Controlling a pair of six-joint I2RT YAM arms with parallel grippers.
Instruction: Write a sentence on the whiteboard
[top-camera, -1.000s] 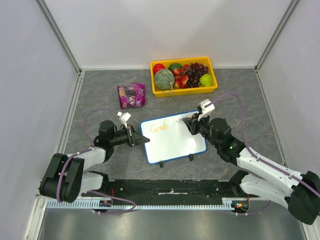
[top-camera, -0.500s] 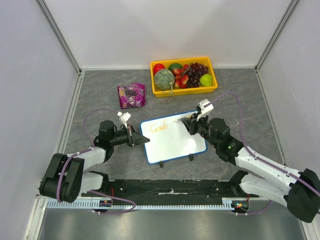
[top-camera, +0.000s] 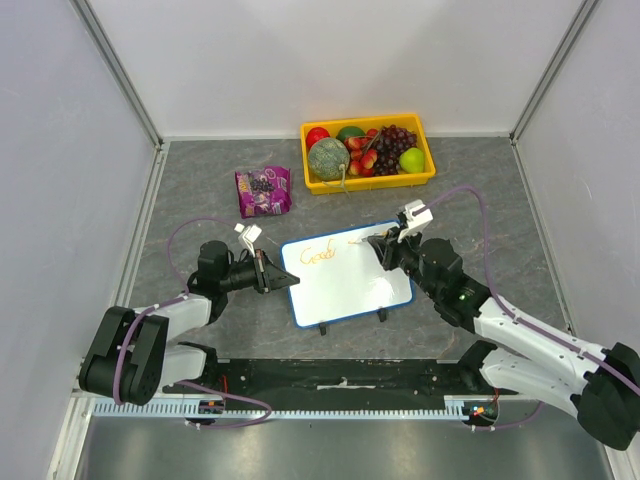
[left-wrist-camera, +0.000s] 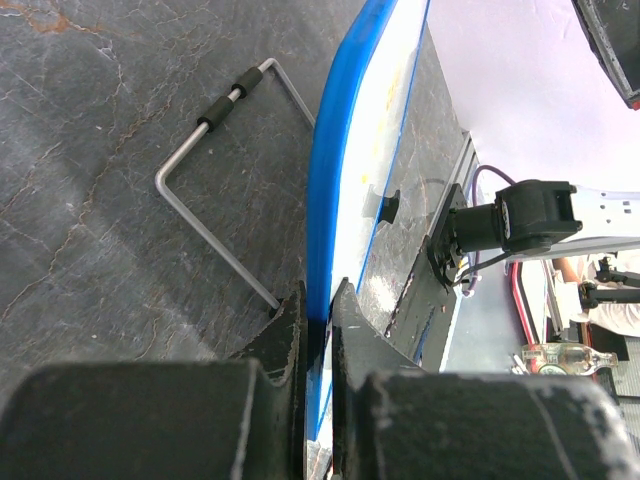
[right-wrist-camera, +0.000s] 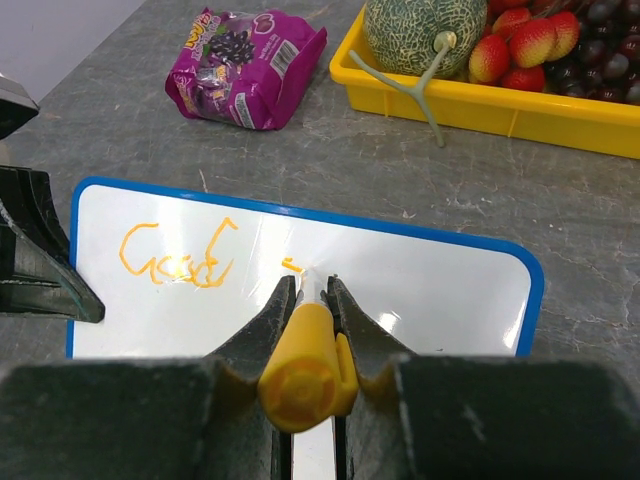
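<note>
Right wrist view is showing the right gripper (right-wrist-camera: 308, 288) pinching the yellow marker (right-wrist-camera: 300, 375) and laying a fresh dash after "Good" — the sentence (right-wrist-camera: 178, 262) is starting its second word — while the left gripper (left-wrist-camera: 318, 300) is clamping the whiteboard (right-wrist-camera: 430, 290) by its blue rim, mid-table.

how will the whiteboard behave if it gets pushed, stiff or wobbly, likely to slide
Probably stiff: the whiteboard looks flat though the left tool pinches only its blue edge. Likely light and apt to rock or slide under the marker, since it sits raised on a thin wire stand; the pinch probably steadies it.
</note>
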